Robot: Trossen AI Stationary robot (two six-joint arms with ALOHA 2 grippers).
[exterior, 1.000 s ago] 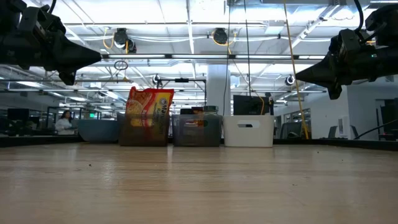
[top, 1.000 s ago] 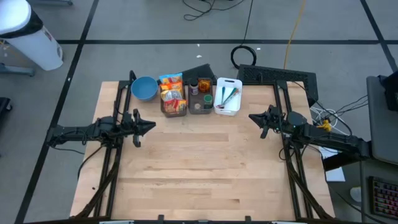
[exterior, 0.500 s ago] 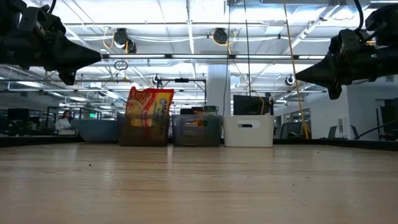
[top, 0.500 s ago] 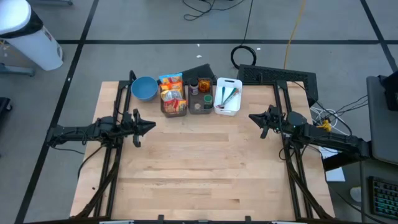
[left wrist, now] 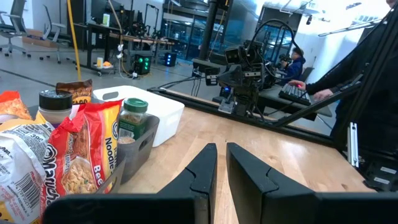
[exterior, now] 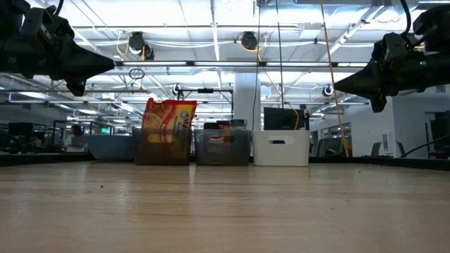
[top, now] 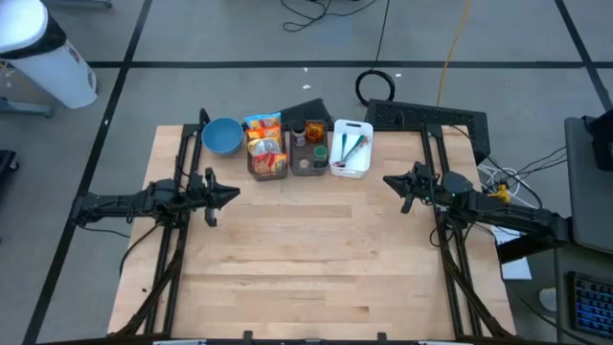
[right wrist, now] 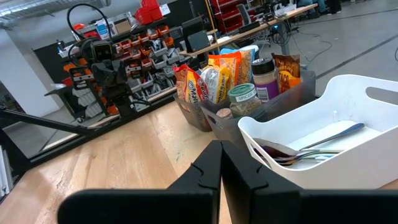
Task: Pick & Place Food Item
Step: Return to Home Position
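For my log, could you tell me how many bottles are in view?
2, both in the right bin: a green-capped bottle nearer the table's centre, a dark-capped bottle behind it. More may be hidden.

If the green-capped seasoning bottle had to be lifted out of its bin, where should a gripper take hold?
Probably by its cap, coming straight down from above. The green-capped bottle stands upright in the dark bin; the bin wall covers its lower body and another bottle shares the bin, so only the top is free.
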